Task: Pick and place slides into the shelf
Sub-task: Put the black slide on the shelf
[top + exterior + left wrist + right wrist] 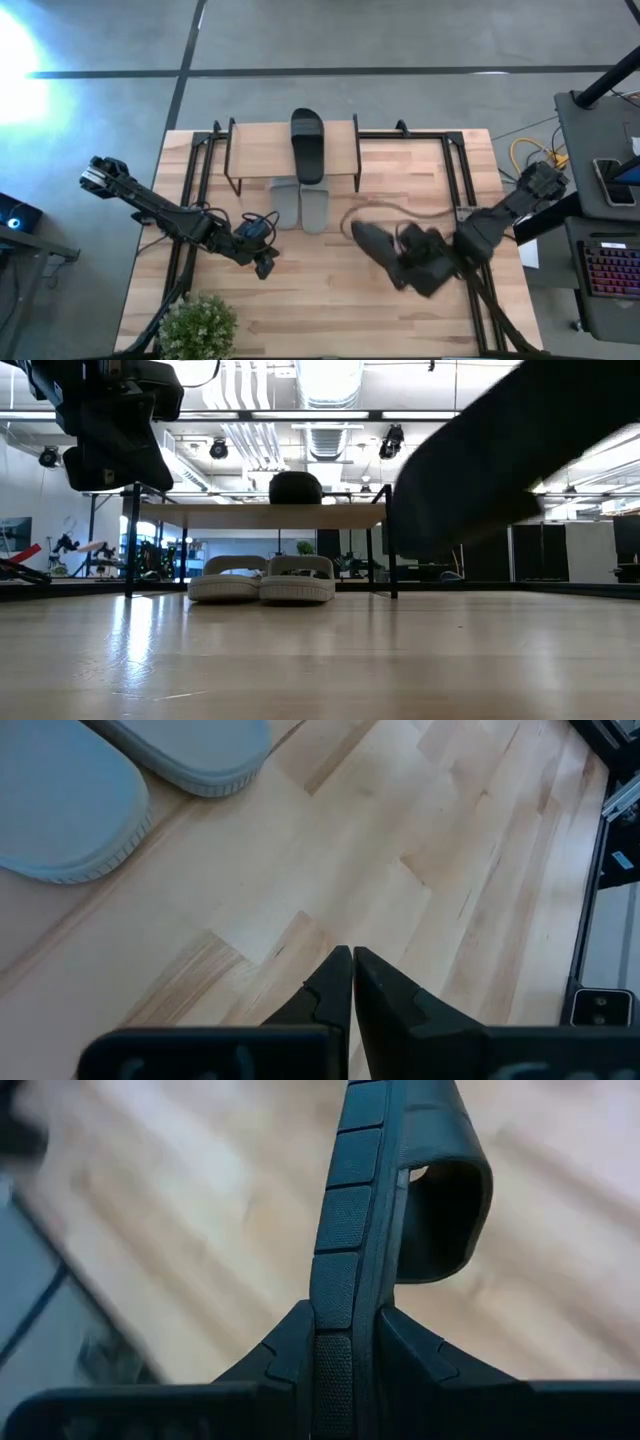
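The shelf [262, 150] stands at the table's far middle and is a wooden plank on black legs [265, 515]. One black slide [307, 145] lies on its top [295, 488]. Two light grey slides [285, 205] [316, 208] sit side by side on the table under its near edge [227, 578] [297, 578]. My right gripper [420, 262] is shut on the second black slide [372, 242] at right of centre. My left gripper [265, 265] hangs shut above the table, near of the grey slides [60, 810]. My right gripper [345, 1330] pinches the black slide's sole [340, 1295] between its two fingers, close to the strap [450, 1210]. One finger [290, 1345] is on the treaded underside, the other on the footbed side. The slide is lifted clear of the table [480, 460].
A small green plant [198, 325] stands at the table's near left corner. Black frame rails [460, 175] run along the table's sides and behind the shelf. Bare wood [320, 310] lies between the arms and toward the near edge. A desk with a keyboard [610, 265] stands beyond the right edge.
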